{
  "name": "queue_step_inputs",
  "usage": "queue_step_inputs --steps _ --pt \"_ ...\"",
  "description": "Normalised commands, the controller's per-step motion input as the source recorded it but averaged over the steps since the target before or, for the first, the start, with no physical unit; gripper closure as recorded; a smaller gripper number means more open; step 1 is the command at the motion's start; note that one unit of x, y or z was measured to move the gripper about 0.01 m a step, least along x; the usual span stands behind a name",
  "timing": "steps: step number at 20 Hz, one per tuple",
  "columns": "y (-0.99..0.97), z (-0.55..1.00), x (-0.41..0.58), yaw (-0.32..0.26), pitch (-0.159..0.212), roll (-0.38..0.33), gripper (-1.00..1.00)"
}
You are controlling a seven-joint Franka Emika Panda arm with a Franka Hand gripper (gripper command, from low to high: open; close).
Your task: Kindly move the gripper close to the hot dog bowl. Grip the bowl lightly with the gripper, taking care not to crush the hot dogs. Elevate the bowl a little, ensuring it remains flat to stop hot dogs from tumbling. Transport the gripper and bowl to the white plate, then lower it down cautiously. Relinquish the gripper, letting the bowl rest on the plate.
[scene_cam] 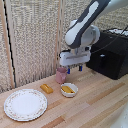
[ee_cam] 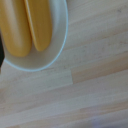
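Note:
The hot dog bowl (scene_cam: 69, 90) is a small shallow white bowl on the wooden table, with orange-yellow hot dogs (scene_cam: 67, 89) inside. The white plate (scene_cam: 25, 104) with a speckled rim lies on the table toward the exterior view's left. The gripper (scene_cam: 75, 68) with blue-tipped fingers (scene_cam: 80, 68) hangs above and just behind the bowl, apart from it; the fingers stand wide open. The wrist view shows the bowl (ee_cam: 52, 52) close up with two hot dogs (ee_cam: 30, 25) in it; no fingers appear there.
A pink cup (scene_cam: 61, 75) stands just behind the bowl, under the gripper. A loose orange-yellow block (scene_cam: 46, 88) lies between bowl and plate. A black box (scene_cam: 110, 55) sits at the exterior view's right. A woven screen (scene_cam: 30, 40) backs the table.

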Motion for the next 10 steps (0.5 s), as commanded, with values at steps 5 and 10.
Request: queue_step_inputs --steps 5,10 --pt "-0.23 -0.49 -0.295 0.003 0.0 0.031 -1.0" --pt "-0.09 -0.38 -0.177 0.007 -0.002 0.006 -1.0"
